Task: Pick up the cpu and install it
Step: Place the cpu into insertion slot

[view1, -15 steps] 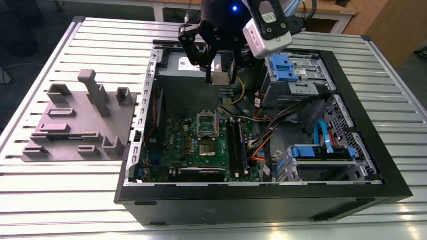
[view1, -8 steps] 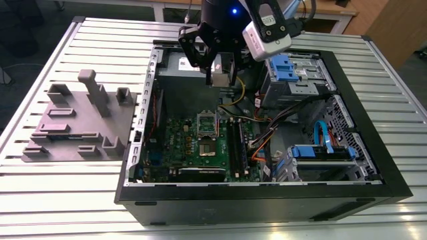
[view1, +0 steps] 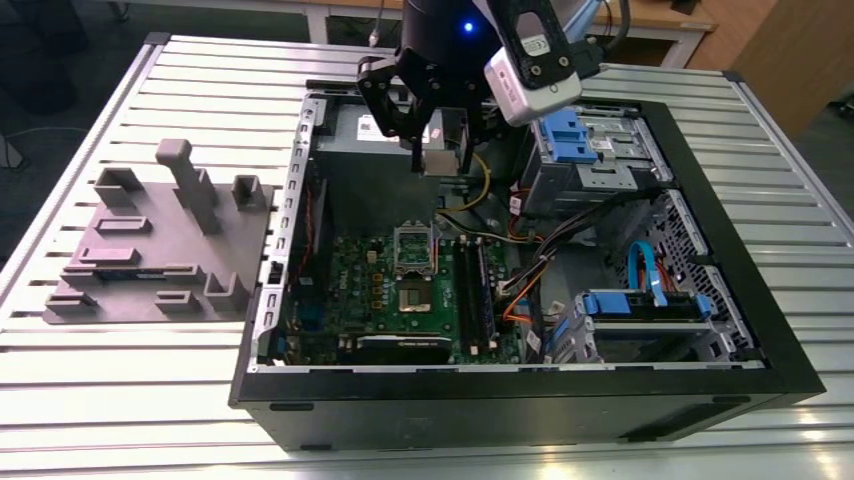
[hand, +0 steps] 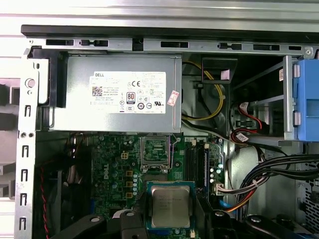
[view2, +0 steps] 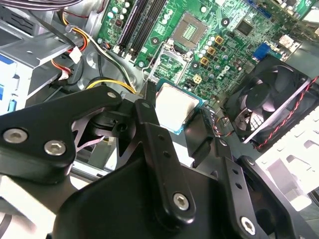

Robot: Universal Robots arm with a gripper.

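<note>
The tool (view1: 438, 152) is clamped on the cpu (hand: 170, 206), gripping its opposite edges. Both hang above the open computer case (view1: 534, 405).

The black linkage hand (view1: 438, 150) carries silver screw heads (view2: 54, 147), beside a grey-white camera box (view1: 534, 60) and a blue light (view1: 469, 27).

A white printed label (hand: 127, 92) with certification marks is fixed to the grey power supply (hand: 79, 112). A small red-and-white sticker (hand: 173, 98) sits beside it. Faint print covers the cpu (hand: 170, 206) lid, illegible.
</note>
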